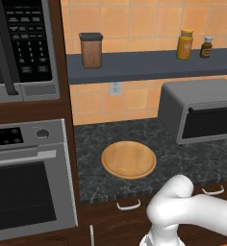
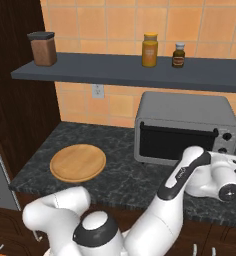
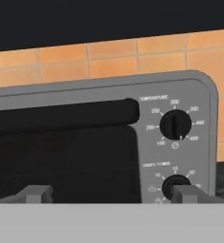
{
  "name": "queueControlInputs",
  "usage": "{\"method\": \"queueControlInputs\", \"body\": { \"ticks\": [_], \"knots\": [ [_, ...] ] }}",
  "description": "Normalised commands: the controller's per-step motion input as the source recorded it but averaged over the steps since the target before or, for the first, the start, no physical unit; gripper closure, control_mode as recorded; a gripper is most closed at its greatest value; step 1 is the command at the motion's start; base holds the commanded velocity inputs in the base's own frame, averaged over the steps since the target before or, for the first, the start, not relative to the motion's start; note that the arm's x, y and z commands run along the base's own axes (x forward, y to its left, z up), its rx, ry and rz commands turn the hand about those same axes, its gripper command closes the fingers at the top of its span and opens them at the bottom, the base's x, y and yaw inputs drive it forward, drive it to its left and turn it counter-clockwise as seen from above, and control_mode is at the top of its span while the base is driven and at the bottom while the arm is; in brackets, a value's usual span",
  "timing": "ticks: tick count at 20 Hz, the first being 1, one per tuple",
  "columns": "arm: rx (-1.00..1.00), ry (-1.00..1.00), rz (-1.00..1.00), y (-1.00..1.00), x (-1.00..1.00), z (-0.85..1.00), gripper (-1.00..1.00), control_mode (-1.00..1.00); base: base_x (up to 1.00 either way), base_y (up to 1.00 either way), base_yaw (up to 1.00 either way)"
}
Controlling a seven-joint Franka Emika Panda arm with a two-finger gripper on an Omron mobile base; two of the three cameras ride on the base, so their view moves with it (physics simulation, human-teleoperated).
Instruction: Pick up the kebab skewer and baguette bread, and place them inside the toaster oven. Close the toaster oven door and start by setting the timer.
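The gripper (image 3: 111,192) stands spread wide with nothing between its fingers (image 3: 37,193), facing the front of the toaster oven (image 3: 199,142). Between the tips lies the dark glass of the toaster oven door (image 3: 66,161), shut, its bar handle (image 3: 61,116) just above. The right fingertip sits just beside the timer knob (image 3: 174,186); the temperature knob (image 3: 175,125) is above that. Well off to the left on the counter (image 2: 125,182) rests a bare round wooden board (image 2: 78,163).
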Motion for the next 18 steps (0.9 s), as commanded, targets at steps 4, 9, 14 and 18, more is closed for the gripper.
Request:
{"method": "queueControlInputs", "body": {
  "ticks": [4, 9, 14, 18],
  "knots": [
    [0.0, -0.01, 0.0, -0.29, 0.12, -0.14, -1.0, -1.0, 0.0, 0.0, 0.0],
    [0.0, 0.0, 0.0, -0.16, 0.24, -0.17, -1.0, -1.0, 0.0, 0.0, 0.0],
    [0.0, 0.0, 0.0, -0.21, 0.14, -0.21, -1.0, -1.0, 0.0, 0.0, 0.0],
    [0.0, 0.0, 0.03, -0.16, 0.19, -0.09, -1.0, -1.0, 0.0, 0.0, 0.0]
  ]
}}
